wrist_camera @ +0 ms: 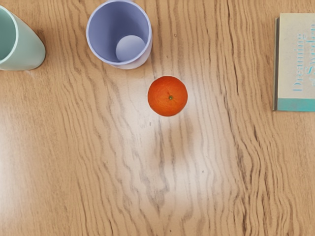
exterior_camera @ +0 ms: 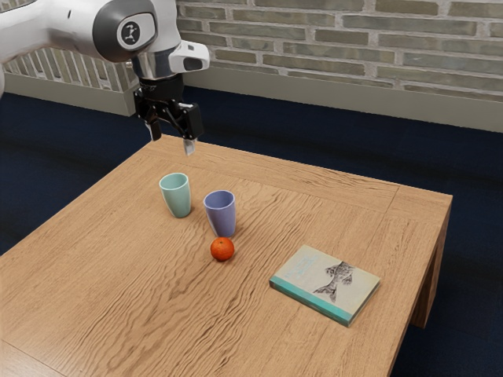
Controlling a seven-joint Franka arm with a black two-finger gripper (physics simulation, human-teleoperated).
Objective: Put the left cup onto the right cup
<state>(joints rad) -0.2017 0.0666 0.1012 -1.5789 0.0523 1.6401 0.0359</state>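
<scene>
In the exterior view you see the arm come in from the upper left, with its gripper [exterior_camera: 171, 141] hanging in the air near the far edge of the wooden table [exterior_camera: 118, 298], fingers pointing down. The pincer is released: the two fingers stand apart with nothing between them. Lower in the view and nearer the camera, the green cup [exterior_camera: 176, 195] stands upright on the table, mouth up. It is on the exterior view's left of the purple cup [exterior_camera: 221, 213], which is also upright; the two are near each other but apart. Just in front of the purple cup you find an orange [exterior_camera: 222, 249], and well off toward the exterior view's right a book [exterior_camera: 325, 283] with a teal edge lies flat.

In the wrist view you look straight down on the table [wrist_camera: 98, 172]. The purple cup [wrist_camera: 118, 34] shows its open mouth and pale bottom. The green cup [wrist_camera: 17, 42] is beside it, not touching, and cut by the frame's edge. The orange [wrist_camera: 168, 96] sits near the purple cup, apart from it. The book [wrist_camera: 297, 61] lies further off past the orange, with part of its cover lettering showing
</scene>
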